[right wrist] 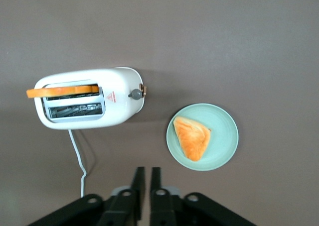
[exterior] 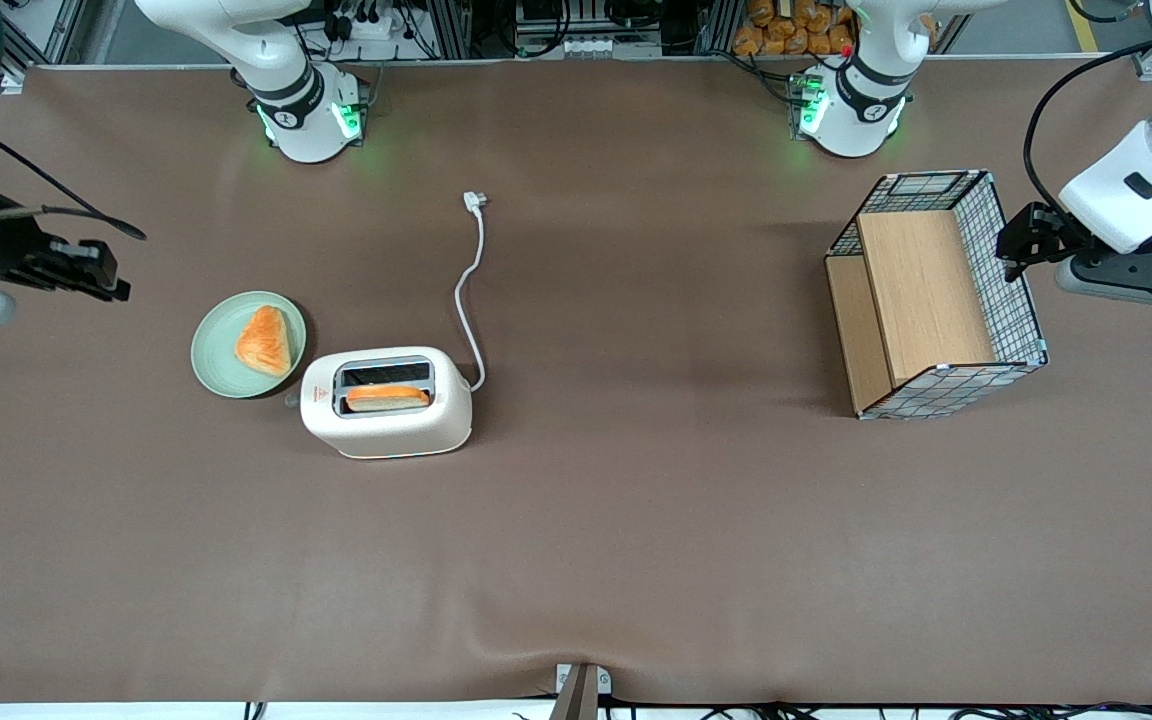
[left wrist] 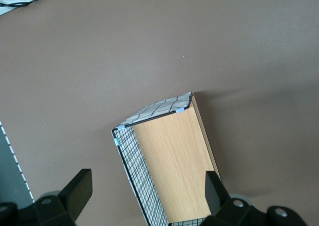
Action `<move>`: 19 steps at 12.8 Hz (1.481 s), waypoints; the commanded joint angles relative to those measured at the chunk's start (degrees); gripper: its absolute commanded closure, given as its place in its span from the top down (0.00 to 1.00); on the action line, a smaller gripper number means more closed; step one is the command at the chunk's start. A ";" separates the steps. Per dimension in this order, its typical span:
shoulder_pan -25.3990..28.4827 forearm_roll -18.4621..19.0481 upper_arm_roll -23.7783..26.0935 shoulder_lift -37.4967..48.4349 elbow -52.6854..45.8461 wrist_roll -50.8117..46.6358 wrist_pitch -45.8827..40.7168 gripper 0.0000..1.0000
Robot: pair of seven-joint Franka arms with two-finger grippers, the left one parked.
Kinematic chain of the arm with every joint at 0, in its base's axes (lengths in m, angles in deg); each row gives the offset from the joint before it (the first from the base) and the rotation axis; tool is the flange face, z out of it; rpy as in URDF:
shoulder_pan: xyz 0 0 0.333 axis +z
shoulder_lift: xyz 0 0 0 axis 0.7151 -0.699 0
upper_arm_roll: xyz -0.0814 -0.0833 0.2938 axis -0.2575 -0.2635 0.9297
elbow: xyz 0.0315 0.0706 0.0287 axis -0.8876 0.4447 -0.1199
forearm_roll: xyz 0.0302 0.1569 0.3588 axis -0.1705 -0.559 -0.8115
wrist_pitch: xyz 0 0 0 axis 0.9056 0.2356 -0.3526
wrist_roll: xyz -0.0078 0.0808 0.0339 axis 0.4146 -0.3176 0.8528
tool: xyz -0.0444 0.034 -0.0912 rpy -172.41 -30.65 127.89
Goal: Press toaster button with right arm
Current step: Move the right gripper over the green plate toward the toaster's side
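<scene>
Brown matting covers the tabletop (exterior: 636, 550), and its near stretch carries nothing. Moving up from the front camera, the toaster (exterior: 386, 402) comes first: cream-white, lying toward the working arm's end, with a slice of toast (exterior: 388, 397) standing in the slot nearer the camera while the farther slot holds nothing. Its narrow end with the red logo (right wrist: 111, 96) faces a pale green plate (exterior: 221, 372), and the toaster button (right wrist: 135, 94), a small grey tab, sticks out of that end, near the plate but not touching it. The plate sits just beside the toaster, slightly farther from the camera, and holds a triangular golden pastry (exterior: 264, 340). From the toaster's other end a white power cord (exterior: 469, 300) trails away to an unplugged plug. A wire-mesh wooden basket (exterior: 936, 310) sits toward the parked arm's end. Farther again, the right arm's gripper (right wrist: 146, 178) hangs above the tabletop well apart from the toaster, its fingers (right wrist: 138, 180) pressed nearly together on nothing.
</scene>
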 commanded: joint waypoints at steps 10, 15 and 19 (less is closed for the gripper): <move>0.39 -10.34 -0.04 -5.68 7.40 1.71 9.18 0.00; 0.47 -14.58 -0.04 -8.06 11.61 8.55 14.98 0.00; 1.18 -14.58 -0.04 -9.39 13.71 10.58 19.89 0.00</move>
